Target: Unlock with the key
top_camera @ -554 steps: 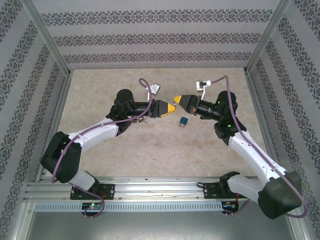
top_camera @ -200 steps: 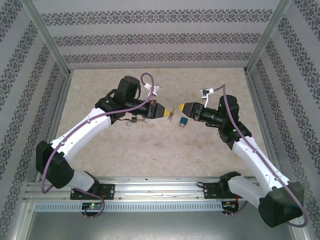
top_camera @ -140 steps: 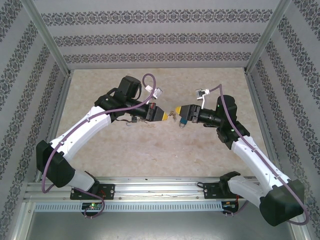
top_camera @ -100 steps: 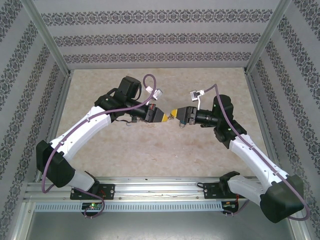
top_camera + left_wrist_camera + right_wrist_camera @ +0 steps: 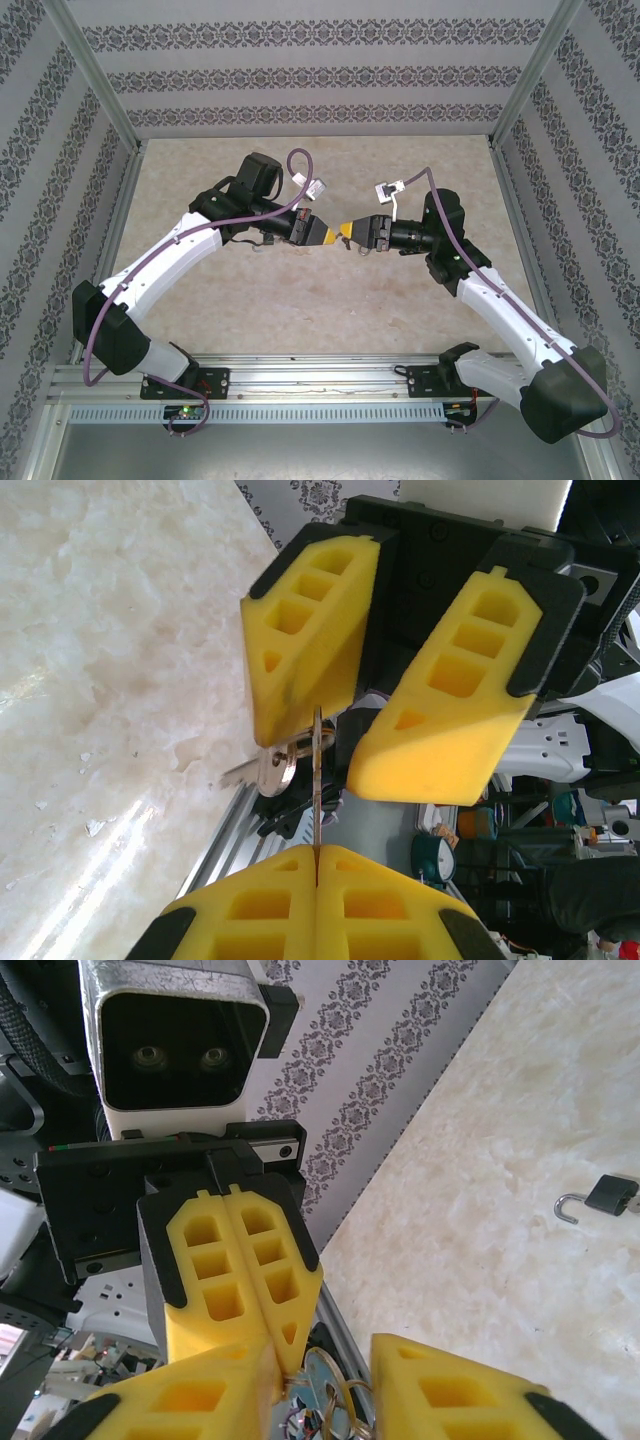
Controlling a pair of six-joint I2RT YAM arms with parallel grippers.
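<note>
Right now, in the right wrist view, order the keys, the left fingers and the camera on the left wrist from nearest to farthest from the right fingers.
From the right fingers:
1. keys: in the gap between them, bottom centre.
2. left fingers: just beyond, shut on the keys.
3. camera on the left wrist: farthest, behind those fingers, upper left.

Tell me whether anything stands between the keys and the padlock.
Nothing visible lies on the table around the padlock. The keys hang pinched in the left claw, flanked by the open right claw, which has one finger on the padlock's side.
</note>
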